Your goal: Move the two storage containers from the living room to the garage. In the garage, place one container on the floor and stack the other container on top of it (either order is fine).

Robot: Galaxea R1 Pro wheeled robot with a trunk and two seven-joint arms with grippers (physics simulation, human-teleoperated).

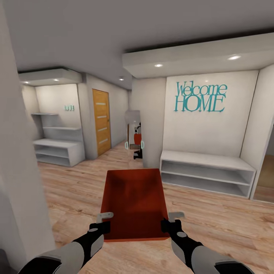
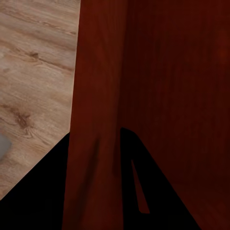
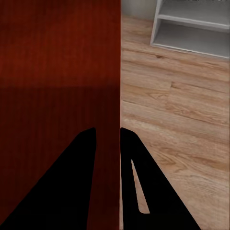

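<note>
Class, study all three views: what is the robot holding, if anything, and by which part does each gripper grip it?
One orange-red storage container. The left gripper pinches its left side wall, the right gripper its right side wall, both near the end closest to the robot.

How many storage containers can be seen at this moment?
1. The storage container is held in front of the robot, above the wood floor, between the left gripper and right gripper. The second is not visible here.
</note>
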